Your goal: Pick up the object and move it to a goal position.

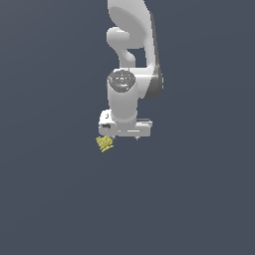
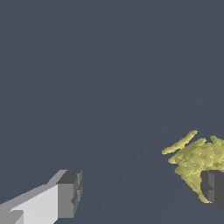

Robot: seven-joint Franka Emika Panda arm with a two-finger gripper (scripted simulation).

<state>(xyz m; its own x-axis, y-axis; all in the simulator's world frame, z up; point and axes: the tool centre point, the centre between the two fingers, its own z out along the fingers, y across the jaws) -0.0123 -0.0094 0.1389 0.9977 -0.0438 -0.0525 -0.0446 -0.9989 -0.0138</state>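
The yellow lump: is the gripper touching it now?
Cannot tell. In the wrist view one fingertip overlaps the yellow lump, but neither view shows contact or gap plainly.

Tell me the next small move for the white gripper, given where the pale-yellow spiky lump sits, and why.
Probably shift the white gripper sideways toward the pale-yellow spiky lump before closing. In the wrist view the jaws stand open, and the lump sits off-centre beside one finger rather than in the gap, so closing now would likely miss.

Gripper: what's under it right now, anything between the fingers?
The gripper is open, and between its fingers is only bare dark ground. The yellow object sits off-centre, beside one fingertip, which covers its near edge. Contact cannot be told.
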